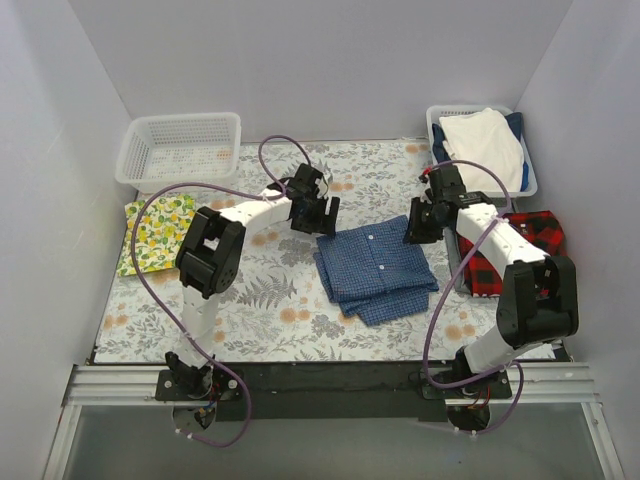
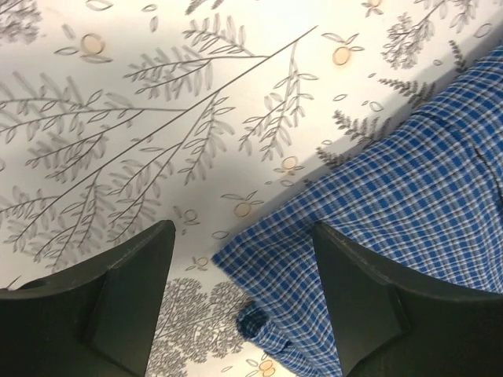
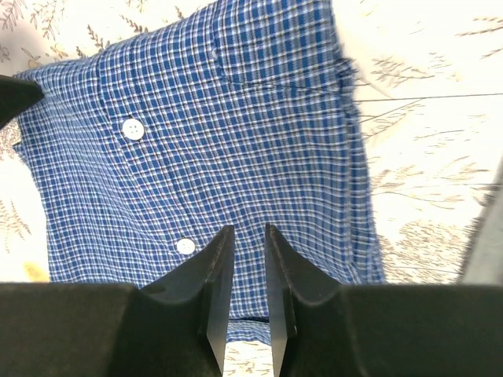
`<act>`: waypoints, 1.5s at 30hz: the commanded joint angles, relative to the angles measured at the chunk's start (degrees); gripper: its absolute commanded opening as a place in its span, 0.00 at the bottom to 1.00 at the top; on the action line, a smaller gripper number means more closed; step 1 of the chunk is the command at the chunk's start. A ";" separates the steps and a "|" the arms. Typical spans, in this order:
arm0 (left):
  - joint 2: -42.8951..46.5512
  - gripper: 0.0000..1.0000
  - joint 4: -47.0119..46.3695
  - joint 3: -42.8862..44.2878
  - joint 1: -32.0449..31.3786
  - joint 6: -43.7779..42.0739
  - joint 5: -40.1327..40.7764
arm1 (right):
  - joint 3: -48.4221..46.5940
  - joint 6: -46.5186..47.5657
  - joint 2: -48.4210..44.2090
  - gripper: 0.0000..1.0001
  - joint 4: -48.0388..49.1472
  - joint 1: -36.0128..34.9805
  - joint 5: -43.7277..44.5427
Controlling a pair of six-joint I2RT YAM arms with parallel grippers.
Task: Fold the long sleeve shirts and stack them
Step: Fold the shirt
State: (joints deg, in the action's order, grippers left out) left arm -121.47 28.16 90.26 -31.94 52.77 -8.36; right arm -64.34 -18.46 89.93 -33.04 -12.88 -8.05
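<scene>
The blue check shirt [image 1: 375, 268] lies folded in a rough rectangle at the middle of the table. My left gripper [image 1: 318, 215] is open and empty, hovering over the shirt's far left corner [image 2: 409, 181]; that corner shows between its fingers in the left wrist view [image 2: 244, 228]. My right gripper [image 1: 420, 225] is over the shirt's far right edge. Its jaws stand only a narrow gap apart and hold nothing [image 3: 248, 229], with the buttoned front [image 3: 220, 133] below. The red-and-black plaid shirt [image 1: 520, 245] lies bunched at the right, beside the right arm.
An empty white basket [image 1: 180, 150] stands at the back left. A second basket [image 1: 530, 180] at the back right holds a white garment [image 1: 485, 140]. A yellow lemon-print cloth [image 1: 155, 230] lies at the left edge. White walls enclose the table.
</scene>
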 commanded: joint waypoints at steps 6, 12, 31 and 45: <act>5.89 0.73 4.53 3.69 5.40 5.06 -0.68 | 6.85 4.75 -1.60 0.22 -3.18 -0.12 4.89; 10.28 0.75 5.49 5.72 6.72 6.02 -0.70 | 9.67 3.79 2.09 0.19 -2.30 -3.19 3.48; 22.59 0.76 4.80 -8.51 8.39 4.97 -7.89 | 0.69 5.61 -0.18 0.33 -0.46 -19.28 13.83; 29.80 0.73 1.01 -23.45 0.75 7.52 -20.82 | 3.26 2.46 -4.77 0.36 -1.51 -17.44 22.91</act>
State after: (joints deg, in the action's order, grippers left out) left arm -95.13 28.67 70.30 -28.93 60.47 -26.57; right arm -59.33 -13.74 83.92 -34.44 -31.07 14.02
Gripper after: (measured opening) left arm 0.733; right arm 0.357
